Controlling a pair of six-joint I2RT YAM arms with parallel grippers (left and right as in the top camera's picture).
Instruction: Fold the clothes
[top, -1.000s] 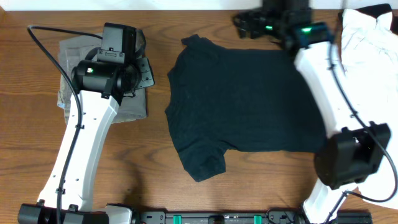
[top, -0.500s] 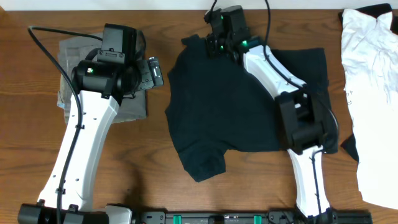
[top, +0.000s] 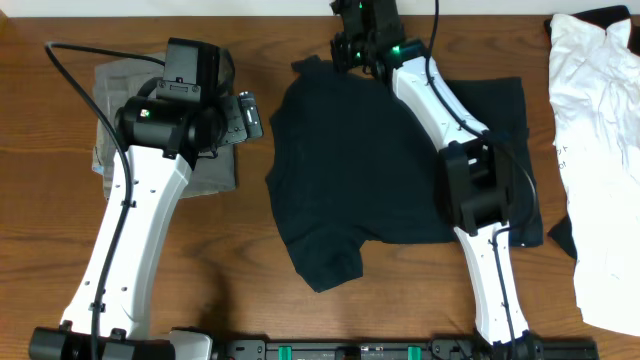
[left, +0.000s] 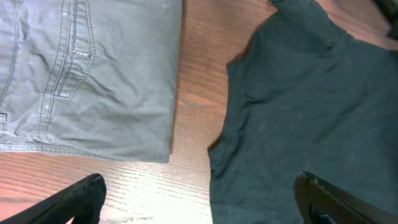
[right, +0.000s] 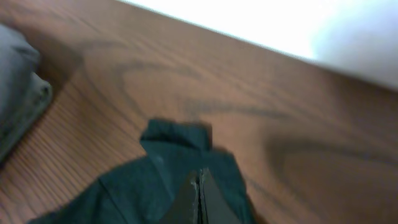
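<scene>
**A:** How is the left claw (left: 202, 202) set?

**B:** It is spread to its widest, and nothing is held between the fingers (left: 81, 199) (only bare wood and a dark hem are seen below the gap). It is hung over the strip of table (top: 250, 260) between the trousers (left: 93, 74) and the shirt (top: 380, 170). No contact with either can be seen.

**A:** And the right claw (right: 199, 186)?

**B:** Its jaws are pressed together into a single seam. The tips are pointed down at the shirt's far left part, by the sleeve that is turned toward the table's back edge. Whether any cloth is nipped cannot be told, since the wrist view is blurred.

**A:** Where is the shirt found?

**B:** It is spread flat at mid-table. One sleeve is laid toward the far edge and the other is laid flat toward the near edge. The right arm is stretched across it from near side to far, so part of the cloth is hidden from above.

**A:** What else is seen around it?

**B:** The trousers are folded at the left, just beside the shirt, and are partly covered by the left arm in the overhead view. A white garment (top: 595, 120) is laid at the right edge of the table, beside the shirt's right side.
</scene>
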